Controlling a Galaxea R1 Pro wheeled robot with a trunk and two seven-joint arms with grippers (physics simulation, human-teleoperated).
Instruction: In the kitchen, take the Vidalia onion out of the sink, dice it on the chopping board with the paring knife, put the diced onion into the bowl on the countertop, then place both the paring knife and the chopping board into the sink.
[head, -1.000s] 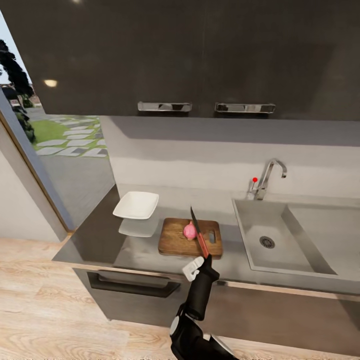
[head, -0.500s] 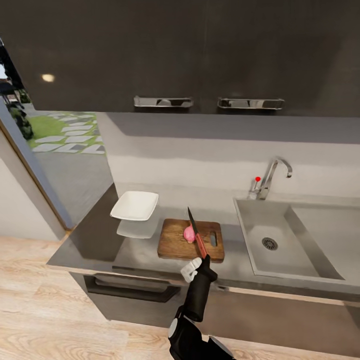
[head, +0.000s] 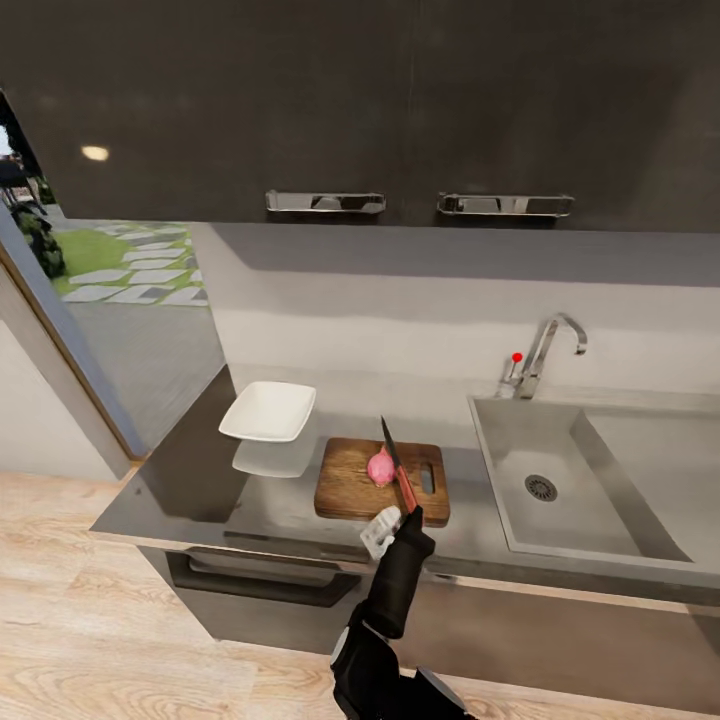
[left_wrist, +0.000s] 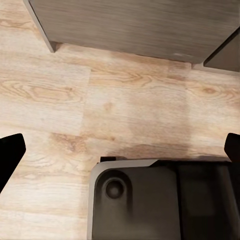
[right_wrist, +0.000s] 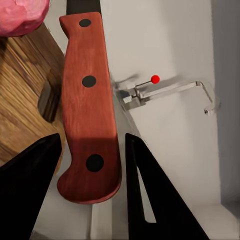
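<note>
Head view
Counter: glossy dark grey, seen below dark upper cabinets w/ two chrome handles.
Bowl: white, on the counter, just left of and behind the board; its reflection is seen under it.
Board: brown wood, flat on the counter betw. bowl and sink, slot handle toward the sink.
Onion: pink, whole, sat on the board near its middle.
Knife: held at the red handle, dark blade pointed away from the robot, laid across the board just right of the onion; contact w/ onion can't be told.
Right gripper: at the board's near edge, clenched on the knife handle.
Sink: grey basin w/ round drain, right of the board; tap and red knob at the back.

Left wrist view
Left gripper: dark fingertips seen wide apart at both frame edges, jaws released, nothing betw. them.
Floor: light wood, w/ grey cabinet fronts beyond.

Right wrist view
Handle: red, three dark rivets, gripped betw. the two dark fingers.
Onion: beside the blade's base, over the board.
Tap, knob: seen past the handle.
</note>
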